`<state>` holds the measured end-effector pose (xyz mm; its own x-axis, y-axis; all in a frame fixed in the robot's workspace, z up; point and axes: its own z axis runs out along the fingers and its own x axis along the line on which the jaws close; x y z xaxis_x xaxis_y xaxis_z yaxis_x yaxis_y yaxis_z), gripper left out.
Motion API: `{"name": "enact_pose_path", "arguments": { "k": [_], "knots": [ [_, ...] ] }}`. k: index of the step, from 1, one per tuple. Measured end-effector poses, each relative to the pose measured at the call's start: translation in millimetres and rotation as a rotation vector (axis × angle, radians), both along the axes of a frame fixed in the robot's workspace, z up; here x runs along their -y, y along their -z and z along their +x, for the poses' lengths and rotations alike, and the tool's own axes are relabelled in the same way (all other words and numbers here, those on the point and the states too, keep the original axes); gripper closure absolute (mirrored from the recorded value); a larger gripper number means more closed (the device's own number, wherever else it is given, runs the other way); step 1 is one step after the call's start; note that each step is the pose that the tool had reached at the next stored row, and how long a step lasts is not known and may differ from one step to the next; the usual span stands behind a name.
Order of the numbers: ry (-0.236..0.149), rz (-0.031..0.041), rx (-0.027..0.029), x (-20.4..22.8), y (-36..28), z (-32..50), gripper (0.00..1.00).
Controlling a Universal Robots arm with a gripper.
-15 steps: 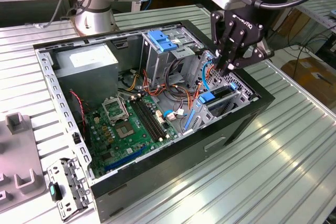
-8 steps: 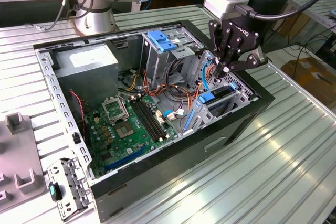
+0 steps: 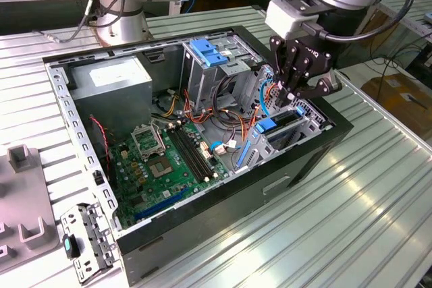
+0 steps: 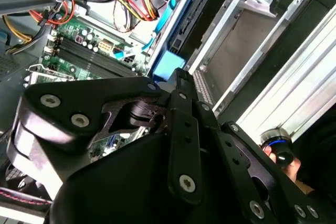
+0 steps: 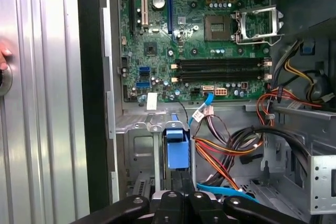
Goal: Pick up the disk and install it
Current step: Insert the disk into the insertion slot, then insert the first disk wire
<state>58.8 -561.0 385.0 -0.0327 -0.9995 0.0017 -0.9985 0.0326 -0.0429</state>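
Note:
The disk (image 3: 282,128) stands on edge in the drive bay at the case's corner on the exterior view's right, dark with blue side rails. In the second wrist view the disk (image 4: 197,22) is a dark slab between blue rails, and in the first wrist view its blue end (image 5: 176,148) faces the camera. My gripper (image 3: 289,96) hangs straight over that end with its fingers shut together and nothing between them. Its tips (image 4: 181,77) sit right at the disk's blue end; the gripper (image 5: 178,195) is just above it. I cannot tell whether they touch.
The open black computer case (image 3: 307,160) lies on a ribbed metal table (image 3: 378,187). Inside are the green motherboard (image 3: 169,160), a grey power supply (image 3: 111,79), a metal cage with a blue tab (image 3: 206,52) and loose cables (image 3: 229,109). A person's hand (image 4: 281,153) holds a button beside the case.

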Motion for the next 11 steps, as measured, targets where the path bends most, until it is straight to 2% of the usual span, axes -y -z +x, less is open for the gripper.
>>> {"name": "enact_pose_path", "arguments": {
  "k": [1, 11],
  "knots": [
    [0.0, 0.0005, 0.0, 0.0, 1.9, 0.0, 0.89],
    [0.0, 0.0002, -0.0001, 0.0, 2.3, 0.0, 0.89]
  ]
}}
